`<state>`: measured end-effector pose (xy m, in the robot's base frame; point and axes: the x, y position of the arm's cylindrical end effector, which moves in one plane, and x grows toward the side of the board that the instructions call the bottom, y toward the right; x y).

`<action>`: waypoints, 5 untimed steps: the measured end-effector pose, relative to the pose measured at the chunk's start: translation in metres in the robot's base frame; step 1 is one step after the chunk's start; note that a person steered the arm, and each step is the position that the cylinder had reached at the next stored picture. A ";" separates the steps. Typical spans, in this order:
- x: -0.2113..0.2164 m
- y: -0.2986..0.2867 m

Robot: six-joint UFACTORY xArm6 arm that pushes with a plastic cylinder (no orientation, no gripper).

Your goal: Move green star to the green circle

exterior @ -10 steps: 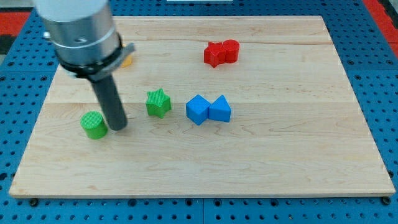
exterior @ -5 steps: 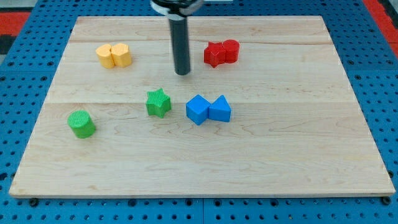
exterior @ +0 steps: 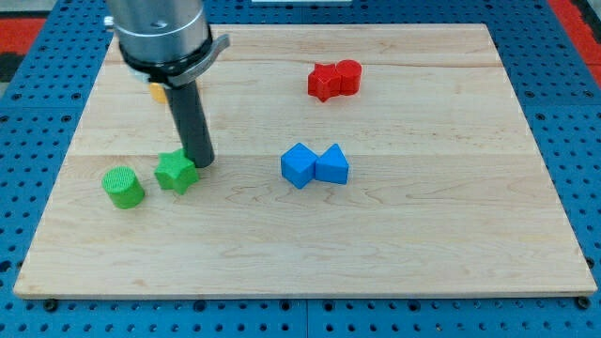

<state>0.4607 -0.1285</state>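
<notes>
Blocks sit scattered on a pale wooden counter (exterior: 394, 244) that rests on a blue pegboard. The arm carries no jaws at all, so nothing is spread, pressed together or pinched; it ends in a straight dark rod hanging from a grey cylindrical housing at the view's top left. The rod's lower end, my tip (exterior: 203, 163), stands on the counter just to the view's right of the green star (exterior: 176, 173), at the star's upper right edge and touching it or very nearly so.

The green star lies in the left half of the counter, a little below mid-height. Just beside it, toward the view's left, is the green circle (exterior: 123, 186), a short ribbed cylinder standing upright. A narrow strip of bare wood shows between the two green blocks, so they are near each other but apart.

Well to the view's right of the star, two blue blocks sit touching: a blue block of uneven outline (exterior: 299, 165) on the left and a blue triangle-like block (exterior: 331, 164) on the right. Near the view's top, right of centre, two red blocks (exterior: 333, 79) press against each other; their exact shapes are hard to make out. A small part of a yellow block (exterior: 158, 91) peeks out from behind the rod near the housing, its shape hidden.
</notes>
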 end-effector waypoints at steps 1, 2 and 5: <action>0.007 0.000; 0.007 -0.004; 0.004 -0.024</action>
<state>0.4651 -0.1525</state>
